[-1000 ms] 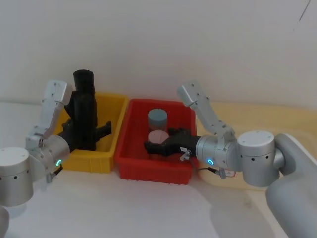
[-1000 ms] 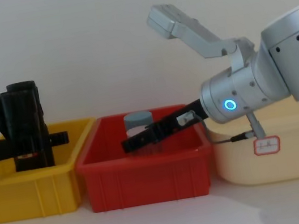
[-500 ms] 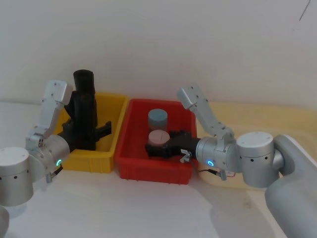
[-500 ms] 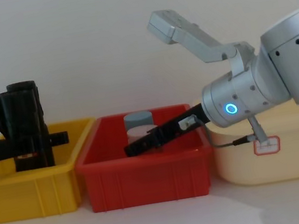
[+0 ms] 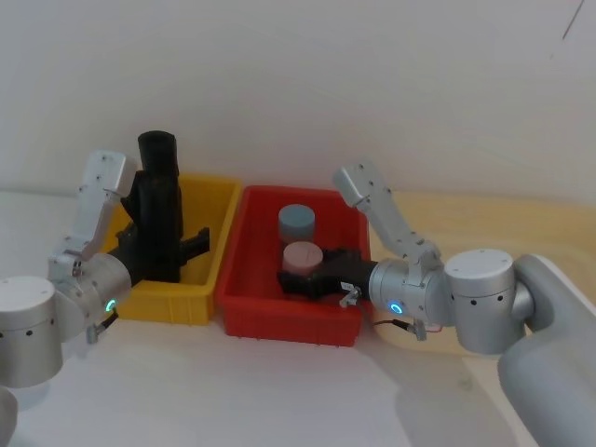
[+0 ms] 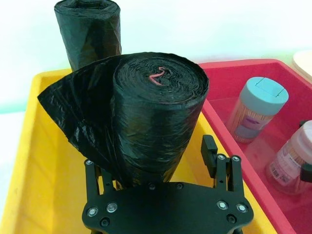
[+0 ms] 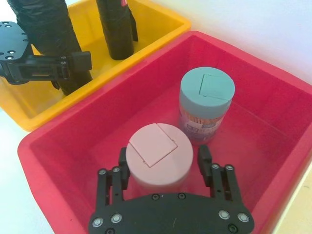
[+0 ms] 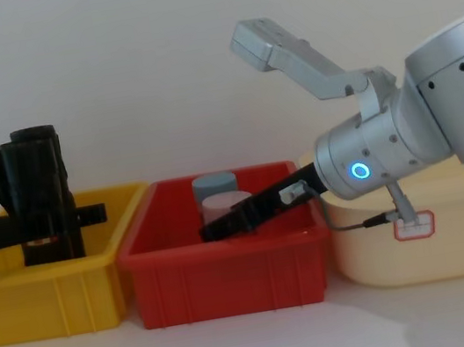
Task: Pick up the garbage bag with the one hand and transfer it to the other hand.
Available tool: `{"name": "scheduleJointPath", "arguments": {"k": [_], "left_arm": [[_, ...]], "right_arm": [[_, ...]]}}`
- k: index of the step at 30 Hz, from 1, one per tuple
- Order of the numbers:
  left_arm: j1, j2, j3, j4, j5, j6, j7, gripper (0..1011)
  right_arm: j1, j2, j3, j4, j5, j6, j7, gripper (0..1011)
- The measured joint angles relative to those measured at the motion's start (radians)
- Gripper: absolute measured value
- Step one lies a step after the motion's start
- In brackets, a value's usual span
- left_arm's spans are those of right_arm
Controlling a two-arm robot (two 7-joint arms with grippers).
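The garbage bag (image 6: 156, 112), a thick black roll with a loose flap, stands upright in the yellow bin (image 5: 172, 303). My green-ringed left gripper (image 6: 151, 153) is level with its lower half, one finger on each side. A strip of yellow shows between one finger (image 6: 209, 151) and the roll, so the jaws are open. The same roll (image 8: 40, 197) and left gripper (image 8: 62, 221) appear in the chest view. My blue-ringed right gripper (image 7: 163, 158) is low in the red bin (image 5: 279, 317), open around a pink-lidded jar (image 7: 157, 151).
A slimmer black roll (image 6: 90, 31) stands just behind the garbage bag in the yellow bin. A grey-blue-lidded jar (image 7: 207, 95) stands behind the pink one. A cream tray (image 8: 423, 248) sits to the right of the red bin.
My right gripper has sunk lower into the red bin and drawn back slightly, so the pink jar's lid now stands above its fingers. The left arm and the garbage bag have not moved.
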Motion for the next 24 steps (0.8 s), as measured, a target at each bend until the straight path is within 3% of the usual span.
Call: {"name": "scheduleJointPath", "arguments": {"k": [7,18,24], "left_arm": [[0.000,0.000,0.000,0.000,0.000,0.000,0.000,1001],[0.000,0.000,0.000,0.000,0.000,0.000,0.000,1001],[0.000,0.000,0.000,0.000,0.000,0.000,0.000,1001]], "right_arm": [[-0.001,-0.001,0.001,-0.001,-0.002,0.001,-0.001,659],[-0.004,0.000,0.003,-0.006,-0.003,0.002,-0.003,659],[-0.025,0.012,0.011,-0.055,-0.010,0.000,-0.018,659]]}}
